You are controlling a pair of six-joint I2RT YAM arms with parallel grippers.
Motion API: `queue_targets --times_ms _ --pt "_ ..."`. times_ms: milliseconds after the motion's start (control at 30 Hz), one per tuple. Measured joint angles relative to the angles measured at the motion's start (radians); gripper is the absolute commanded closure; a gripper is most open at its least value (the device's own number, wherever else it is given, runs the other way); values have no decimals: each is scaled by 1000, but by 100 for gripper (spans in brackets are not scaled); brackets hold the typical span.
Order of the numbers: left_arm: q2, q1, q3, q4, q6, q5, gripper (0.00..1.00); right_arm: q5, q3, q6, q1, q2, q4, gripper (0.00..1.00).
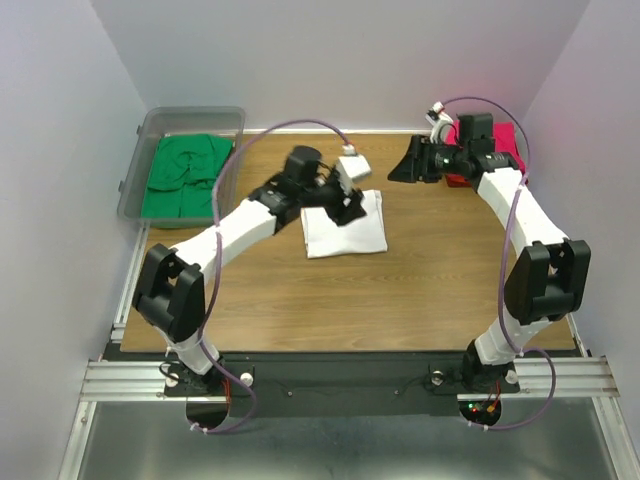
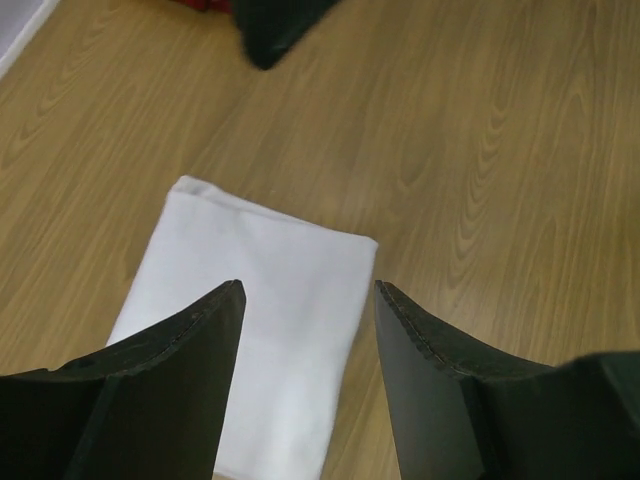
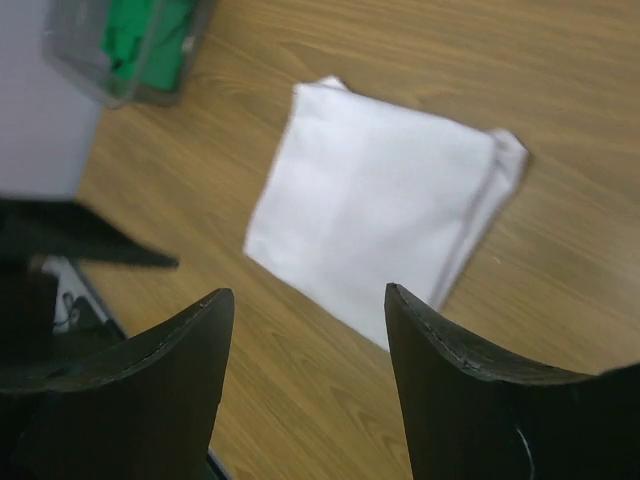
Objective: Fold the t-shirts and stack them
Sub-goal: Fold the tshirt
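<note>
A folded white t-shirt lies flat in the middle of the wooden table, also seen as the white t-shirt and the white t-shirt. My left gripper hovers over its far edge, open, nothing between the fingers; the left gripper shows only cloth and wood in its gap. My right gripper is open and empty to the right of the shirt; the right gripper looks across bare wood at it. A green t-shirt fills the bin. A magenta pink t-shirt and a red-orange one lie at the far right behind the right arm.
A clear grey plastic bin stands at the far left corner; the bin also shows in the right wrist view. White walls close in the table on three sides. A metal rail runs along the near edge.
</note>
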Motion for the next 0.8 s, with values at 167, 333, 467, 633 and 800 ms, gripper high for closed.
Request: queue_targets --times_ms 167,333,467,633,800 --pt "24 -179 -87 -27 163 -203 35 109 -145 35 -65 -4 -8 30" --pt "122 -295 -105 -19 280 -389 38 153 -264 61 -111 9 -28 28" --pt "220 -354 -97 2 334 -494 39 150 -315 82 -113 19 -16 27" --pt "325 -400 -79 38 390 -597 41 119 -390 126 -127 22 29 25" --pt "371 -417 -58 95 429 -668 50 103 -498 199 -133 20 108 16"
